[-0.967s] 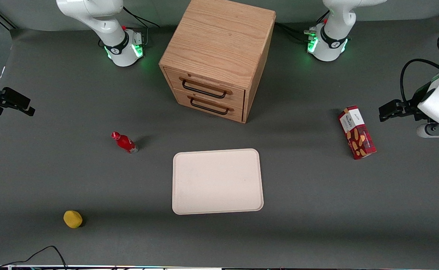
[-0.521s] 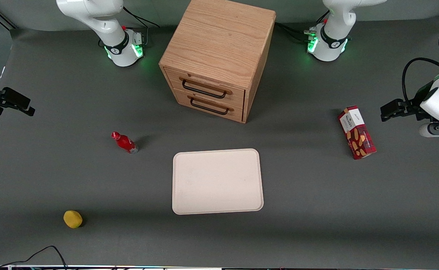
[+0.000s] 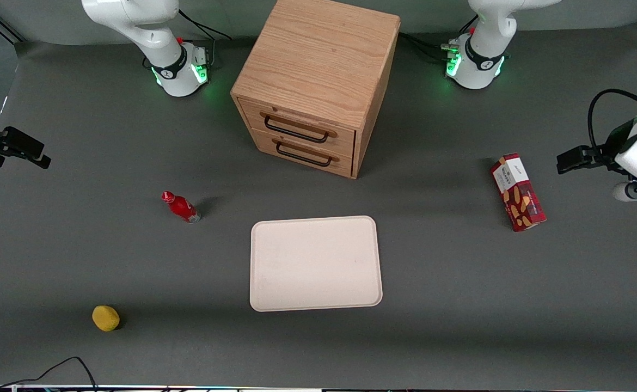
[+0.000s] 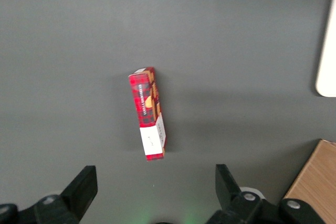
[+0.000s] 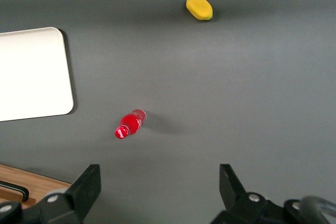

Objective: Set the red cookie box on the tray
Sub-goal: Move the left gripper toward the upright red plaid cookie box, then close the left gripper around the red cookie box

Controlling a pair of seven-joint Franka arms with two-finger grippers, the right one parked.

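Observation:
The red cookie box (image 3: 518, 192) lies flat on the grey table toward the working arm's end, its white end panel farther from the front camera. It also shows in the left wrist view (image 4: 148, 113). The cream tray (image 3: 315, 263) lies flat in the middle of the table, nearer the front camera than the wooden drawer cabinet, with nothing on it; a corner of it shows in the left wrist view (image 4: 328, 61). My left gripper (image 3: 569, 161) hangs above the table beside the box, farther out toward the table's end. It is open and empty (image 4: 155, 191).
A wooden two-drawer cabinet (image 3: 315, 81) stands at the table's middle, farther from the front camera than the tray. A small red bottle (image 3: 181, 207) and a yellow lemon-like object (image 3: 105, 318) lie toward the parked arm's end.
My left gripper has drifted slightly outward toward the table's end, away from the box. The box and tray have not moved.

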